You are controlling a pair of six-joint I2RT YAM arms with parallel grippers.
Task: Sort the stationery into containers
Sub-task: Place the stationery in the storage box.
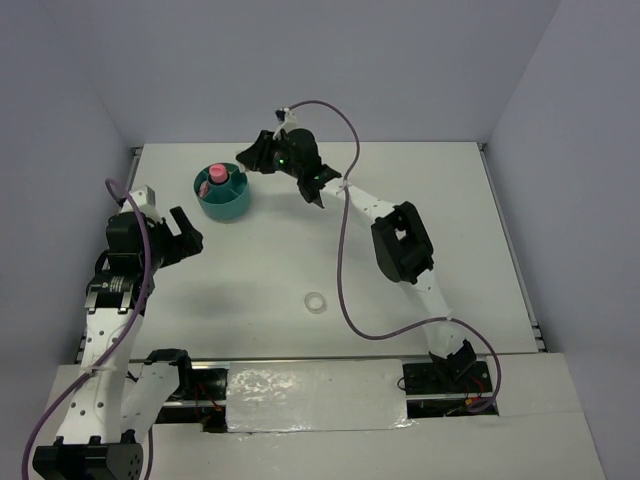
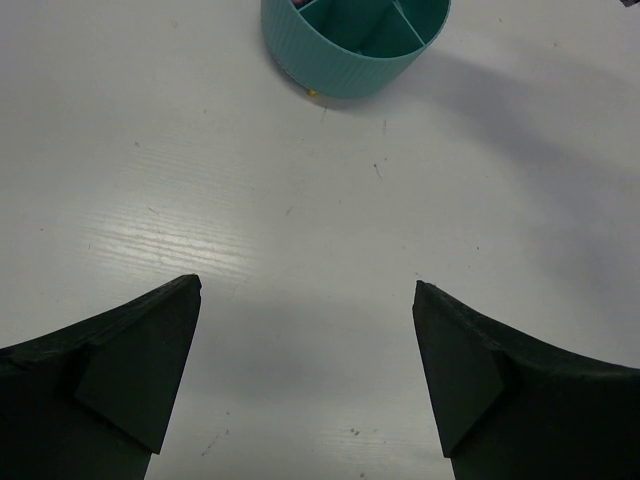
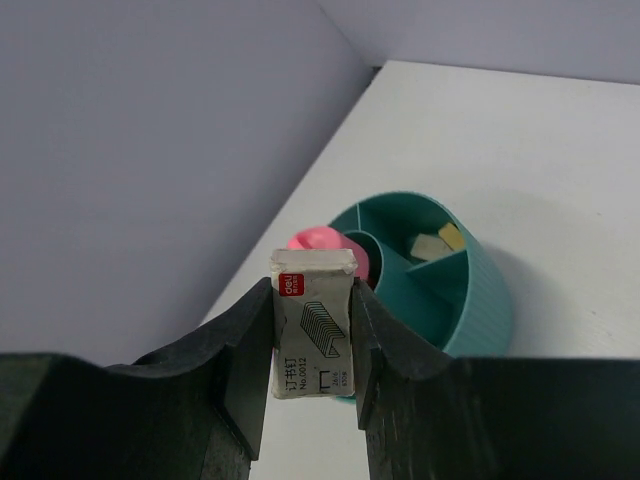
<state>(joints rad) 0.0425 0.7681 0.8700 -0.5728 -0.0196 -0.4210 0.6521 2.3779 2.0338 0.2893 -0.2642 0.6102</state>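
The round teal organiser [image 1: 223, 193] stands at the far left of the table, with a pink stubby stick [image 1: 215, 174] upright in it. It also shows in the right wrist view [image 3: 440, 275] with the pink stick [image 3: 322, 245] and two small pale items in an outer compartment. My right gripper [image 3: 312, 330] is shut on a small grey-white staples box [image 3: 313, 325], held in the air just right of the organiser [image 1: 250, 155]. A clear-white tape ring [image 1: 316, 301] lies on the table's middle front. My left gripper [image 2: 305, 290] is open and empty, near the organiser [image 2: 352, 40]. The light-blue stick and green pen are out of view.
Grey walls close the table at the back and sides. The right arm's purple cable [image 1: 345, 260] loops over the table's middle. The arm bases [image 1: 300, 395] sit along the near edge.
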